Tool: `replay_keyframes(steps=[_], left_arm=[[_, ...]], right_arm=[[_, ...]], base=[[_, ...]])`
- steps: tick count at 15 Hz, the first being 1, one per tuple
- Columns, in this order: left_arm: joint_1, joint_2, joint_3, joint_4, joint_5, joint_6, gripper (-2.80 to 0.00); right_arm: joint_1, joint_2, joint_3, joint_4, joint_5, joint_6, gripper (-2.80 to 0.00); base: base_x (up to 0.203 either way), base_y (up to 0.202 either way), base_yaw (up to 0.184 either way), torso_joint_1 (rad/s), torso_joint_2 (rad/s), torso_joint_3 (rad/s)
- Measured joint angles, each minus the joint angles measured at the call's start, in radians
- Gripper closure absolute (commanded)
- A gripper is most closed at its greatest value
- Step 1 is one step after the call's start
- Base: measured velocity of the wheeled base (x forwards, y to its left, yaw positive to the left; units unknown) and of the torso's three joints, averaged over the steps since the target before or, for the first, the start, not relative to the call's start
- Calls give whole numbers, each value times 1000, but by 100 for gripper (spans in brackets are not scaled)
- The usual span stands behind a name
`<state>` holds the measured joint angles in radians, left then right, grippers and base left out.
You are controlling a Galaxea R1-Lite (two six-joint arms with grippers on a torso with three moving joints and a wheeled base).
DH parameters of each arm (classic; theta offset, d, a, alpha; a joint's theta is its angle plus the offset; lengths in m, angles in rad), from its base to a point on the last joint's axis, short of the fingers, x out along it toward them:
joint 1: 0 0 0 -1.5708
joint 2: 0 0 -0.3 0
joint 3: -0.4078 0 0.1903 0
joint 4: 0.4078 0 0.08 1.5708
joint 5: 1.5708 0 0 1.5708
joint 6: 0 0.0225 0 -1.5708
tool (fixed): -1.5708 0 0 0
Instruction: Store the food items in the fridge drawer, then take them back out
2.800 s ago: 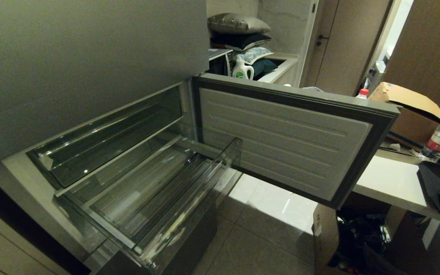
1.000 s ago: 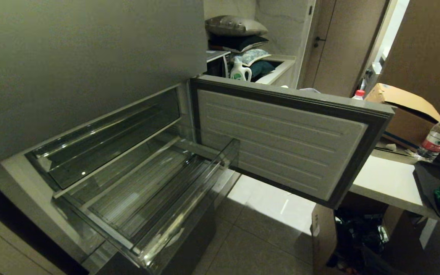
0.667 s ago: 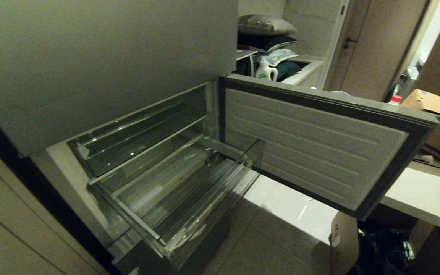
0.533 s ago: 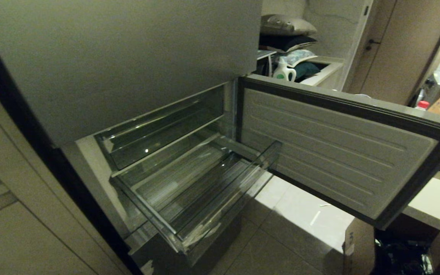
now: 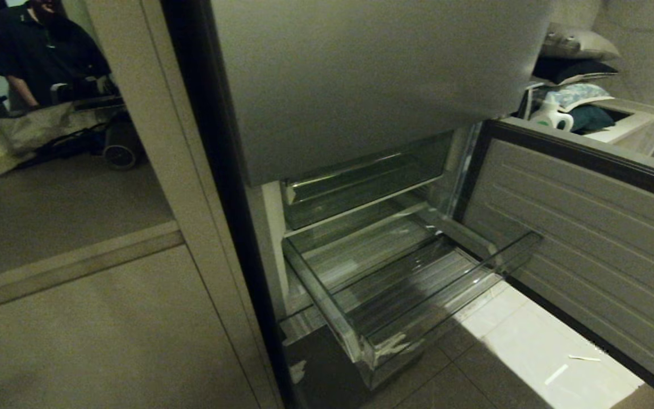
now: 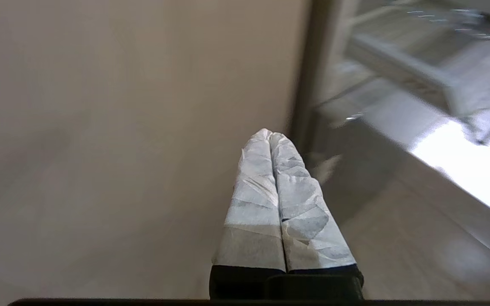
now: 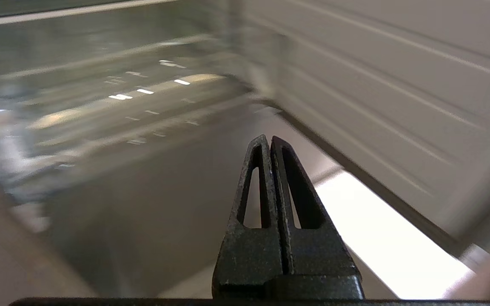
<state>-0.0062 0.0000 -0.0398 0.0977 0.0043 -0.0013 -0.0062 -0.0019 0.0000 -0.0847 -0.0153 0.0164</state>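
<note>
Drawer (image 5: 412, 289) stood pulled out, empty; no food in view. Left gripper (image 6: 270, 135) and right gripper (image 7: 268, 138) were both pressed together, holding nothing. Looks like pre-pick; next prob. needs finding the food first.

Dim room, warm low light. Off to my left a tall beige cabinet panel (image 5: 105, 318) fills the near side, with a dark vertical gap (image 5: 219, 187) running beside it. Beyond it, a person in dark clothes (image 5: 37, 51) stands by a round-ended thing on the counter. Below and ahead, grey floor tiles (image 5: 474, 380) catch one bright patch of light (image 5: 554, 352). Far right, pillows (image 5: 577, 45) stacked on a pale ledge, a white jug (image 5: 551, 116) beside them.
</note>
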Motion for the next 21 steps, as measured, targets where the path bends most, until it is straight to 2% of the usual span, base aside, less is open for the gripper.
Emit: replay_keyframes(steps=[6, 10, 13, 18, 21], left_arm=[[0, 0, 0, 0, 0, 0, 0], [-1, 0, 0, 0, 0, 0, 0], [0, 0, 0, 0, 0, 0, 0], [0, 0, 0, 0, 0, 0, 0], [0, 0, 0, 0, 0, 0, 0]], right_arm=[[0, 2, 0, 0, 0, 0, 0], [0, 113, 0, -1, -1, -14, 0], [10, 331, 0, -46, -1, -24, 0], [24, 846, -4, -297, 0, -32, 0], [29, 1102, -45, -402, 7, -29, 0]], base=[[0, -11, 168, 2, 1, 4], [2, -3, 26, 1, 0, 0], [0, 0, 0, 0, 0, 0], [0, 0, 0, 0, 0, 0], [0, 0, 0, 0, 0, 0]])
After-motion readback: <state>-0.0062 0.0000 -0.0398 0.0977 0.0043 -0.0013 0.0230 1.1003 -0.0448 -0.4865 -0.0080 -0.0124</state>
